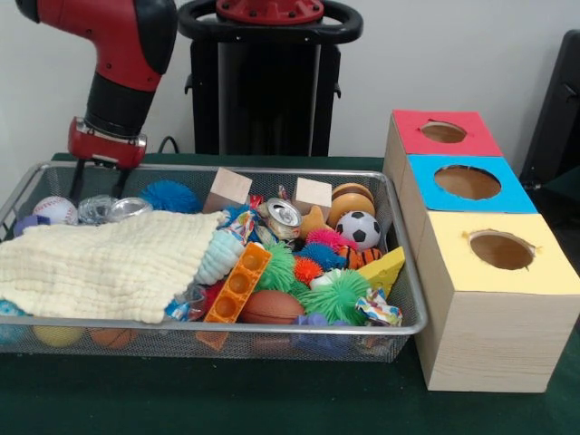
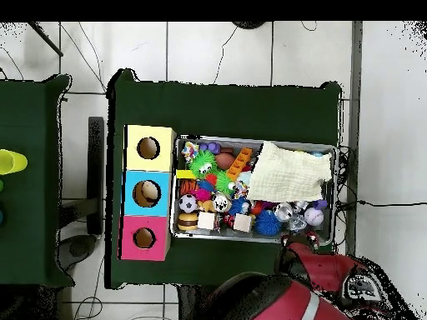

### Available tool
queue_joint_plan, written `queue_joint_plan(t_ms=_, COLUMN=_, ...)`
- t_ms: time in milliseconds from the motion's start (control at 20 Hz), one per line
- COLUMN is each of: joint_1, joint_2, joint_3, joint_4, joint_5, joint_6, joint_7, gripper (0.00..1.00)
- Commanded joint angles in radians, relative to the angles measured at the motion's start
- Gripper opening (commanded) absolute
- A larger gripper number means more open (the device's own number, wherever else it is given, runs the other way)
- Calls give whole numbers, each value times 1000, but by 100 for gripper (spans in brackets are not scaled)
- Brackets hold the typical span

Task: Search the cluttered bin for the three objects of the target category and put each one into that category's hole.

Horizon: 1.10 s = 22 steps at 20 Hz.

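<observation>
The wire mesh bin (image 1: pixel 272 326) is full of toys, and it also shows in the overhead view (image 2: pixel 337 192). My gripper (image 1: pixel 98 192) hangs open over the bin's far left corner. Its black fingers (image 1: pixel 79 181) reach down just above a clear crinkled plastic bottle (image 1: pixel 95 210) that lies beside a silver can (image 1: pixel 130 208). The gripper holds nothing. Another clear piece with a blue label (image 1: pixel 178 306) pokes out from under the cloth. The red-topped box (image 1: pixel 480 140) stands at the far right, its round hole (image 1: pixel 443 132) open; the hole also shows in the overhead view (image 2: pixel 143 238).
A pale yellow cloth (image 1: pixel 109 263) covers the bin's left half. A second can (image 1: pixel 283 216), wooden blocks (image 1: pixel 228 188), a small soccer ball (image 1: pixel 362 229) and spiky balls fill the rest. Blue-topped (image 1: pixel 507 195) and yellow-topped (image 1: pixel 544 272) boxes stand nearer the camera. In the overhead view my gripper's fingers show past the arm.
</observation>
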Motion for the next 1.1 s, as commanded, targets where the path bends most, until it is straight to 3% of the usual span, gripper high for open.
queue_joint_plan(t_ms=50, joint_1=-69, joint_2=72, joint_3=127, joint_4=-48, joint_5=53, joint_6=-77, joint_7=184, gripper=0)
queue_joint_plan(t_ms=850, joint_1=-111, joint_2=50, joint_3=168, joint_4=-18, joint_5=49, joint_6=-47, joint_7=175, gripper=0)
queue_joint_plan(t_ms=1100, joint_1=-198, joint_2=-16, joint_3=278, joint_4=28, joint_5=17, joint_6=51, joint_7=157, gripper=0)
